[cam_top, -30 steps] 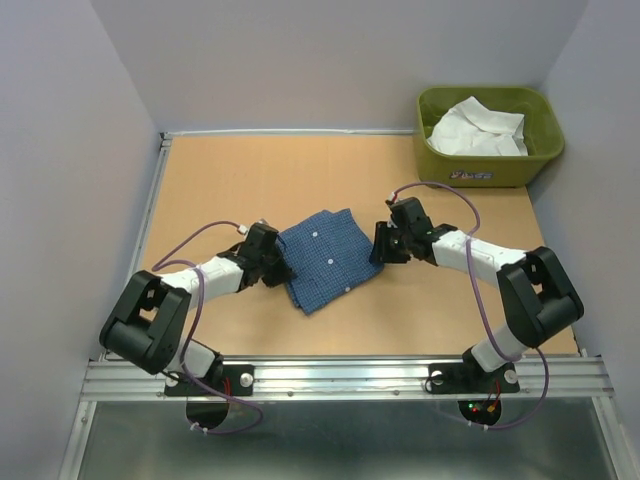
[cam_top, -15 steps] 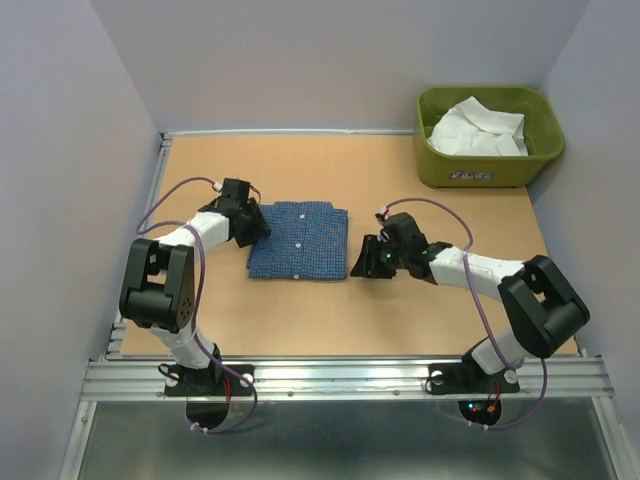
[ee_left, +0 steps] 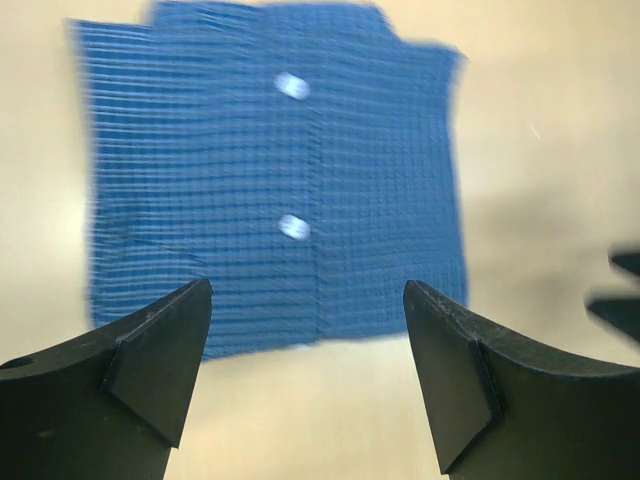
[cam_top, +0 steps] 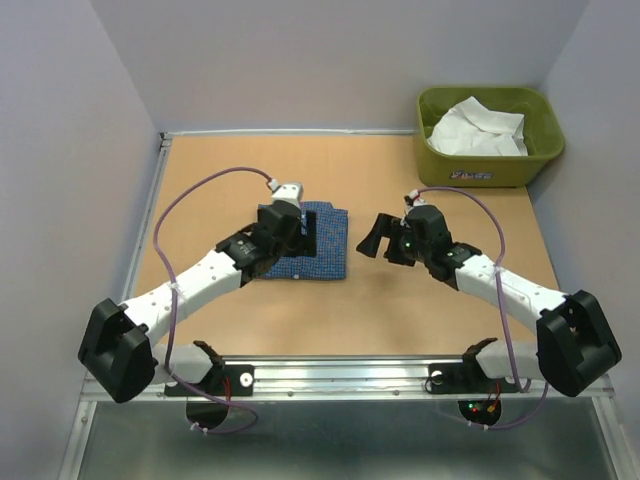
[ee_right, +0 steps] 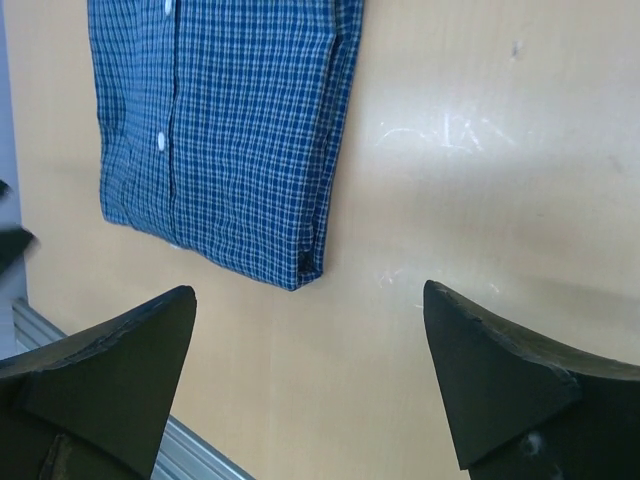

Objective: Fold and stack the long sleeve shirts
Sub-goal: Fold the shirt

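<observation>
The blue shirt (cam_top: 330, 245) lay flat in the middle of the worktop (cam_top: 230, 170). It was folded into a neat square, with its buttons facing up.

The left tool (cam_top: 300, 232) hung right over the blue shirt. In the left wrist view, the left tool (ee_left: 307, 295) was wide and held nothing, with the blue shirt (ee_left: 270, 180) below it. The right tool (cam_top: 372, 238) was just beside the shirt's right edge and did not touch it. In the right wrist view, the right tool (ee_right: 308, 292) was wide too, and it was empty. The blue shirt (ee_right: 230, 130) lay off to one side there, with its folded edge looking tidy.

The white shirt (cam_top: 478, 128) sat in a crumpled heap in the green tub (cam_top: 480, 172), at the far right corner of the worktop.

It looked like the blue shirt was done, so the white shirt was likely next. The right arm was nearer the tub. It would need to reach in, pinch the cloth and pull it out onto a bare spot. Then both tools would have to spread it flat, fold it and set it on top of the blue one.
</observation>
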`<state>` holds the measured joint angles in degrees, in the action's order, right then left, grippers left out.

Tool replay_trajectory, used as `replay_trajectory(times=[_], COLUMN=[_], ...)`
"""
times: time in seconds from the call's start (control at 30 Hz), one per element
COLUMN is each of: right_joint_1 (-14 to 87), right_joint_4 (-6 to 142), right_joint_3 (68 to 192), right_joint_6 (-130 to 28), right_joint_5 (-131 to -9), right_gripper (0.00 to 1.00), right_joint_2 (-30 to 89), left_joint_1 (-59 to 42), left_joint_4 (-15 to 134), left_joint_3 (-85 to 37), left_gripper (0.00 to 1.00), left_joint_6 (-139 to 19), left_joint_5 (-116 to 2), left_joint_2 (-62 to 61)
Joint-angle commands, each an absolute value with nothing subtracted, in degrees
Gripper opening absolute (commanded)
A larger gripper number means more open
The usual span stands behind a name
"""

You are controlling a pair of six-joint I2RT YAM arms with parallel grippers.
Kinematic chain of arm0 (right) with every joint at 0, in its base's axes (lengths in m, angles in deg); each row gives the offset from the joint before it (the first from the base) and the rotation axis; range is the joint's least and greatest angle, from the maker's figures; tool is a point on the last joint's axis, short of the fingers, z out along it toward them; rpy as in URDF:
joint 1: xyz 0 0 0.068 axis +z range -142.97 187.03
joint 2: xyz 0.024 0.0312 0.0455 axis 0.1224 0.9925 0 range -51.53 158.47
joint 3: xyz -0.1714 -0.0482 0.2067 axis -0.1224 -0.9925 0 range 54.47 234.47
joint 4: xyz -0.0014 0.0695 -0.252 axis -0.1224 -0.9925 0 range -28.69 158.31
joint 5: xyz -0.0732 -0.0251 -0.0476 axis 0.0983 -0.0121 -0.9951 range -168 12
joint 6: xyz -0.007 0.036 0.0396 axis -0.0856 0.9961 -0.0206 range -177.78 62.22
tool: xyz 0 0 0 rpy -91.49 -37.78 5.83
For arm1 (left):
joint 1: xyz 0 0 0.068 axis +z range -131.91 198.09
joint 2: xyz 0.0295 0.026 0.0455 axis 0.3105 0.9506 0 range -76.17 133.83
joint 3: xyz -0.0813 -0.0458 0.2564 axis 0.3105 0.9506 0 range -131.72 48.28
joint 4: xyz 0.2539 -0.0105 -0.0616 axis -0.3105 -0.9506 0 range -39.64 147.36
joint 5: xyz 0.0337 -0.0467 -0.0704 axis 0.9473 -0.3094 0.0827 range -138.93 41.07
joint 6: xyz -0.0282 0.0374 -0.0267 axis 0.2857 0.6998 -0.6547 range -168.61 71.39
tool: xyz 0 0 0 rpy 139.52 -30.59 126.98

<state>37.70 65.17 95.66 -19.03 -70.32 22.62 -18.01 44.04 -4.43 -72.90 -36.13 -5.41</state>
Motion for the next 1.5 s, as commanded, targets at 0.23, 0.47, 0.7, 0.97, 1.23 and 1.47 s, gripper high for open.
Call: replay_trajectory(times=[0.23, 0.47, 0.7, 0.97, 1.23, 1.47], right_joint_1=[34.98, 33.66, 32.96, 32.52, 30.94, 29.44], right_joint_4=[63.74, 62.25, 62.07, 62.25, 62.77, 67.07], right_joint_3=[88.84, 86.29, 85.85, 85.85, 86.81, 89.10], right_joint_6=[-11.11, -9.44, -9.26, -8.73, -7.50, -6.19], right_joint_5=[-80.09, -83.45, -82.40, -81.26, -78.63, -67.83], right_gripper=[1.00, 1.00, 1.00, 1.00, 1.00, 1.00], right_joint_2=[10.26, 7.18, 7.71, 9.72, 12.98, 21.66], left_joint_1=[-37.18, -44.74, -46.78, -46.77, -46.69, -46.51], left_joint_4=[48.21, 49.98, 51.99, 51.91, 51.21, 52.70], left_joint_3=[-4.10, -8.31, -10.69, -12.28, -11.49, -7.63], left_gripper=[0.84, 0.77, 0.73, 0.35, 0.00, 0.00], left_joint_6=[-62.50, -57.58, -55.20, -56.25, -60.30, -65.83], left_joint_5=[-21.16, -15.98, -10.79, -8.50, -7.00, -12.80], left_joint_2=[3.97, 16.80, 25.33, 28.24, 25.52, 19.28])
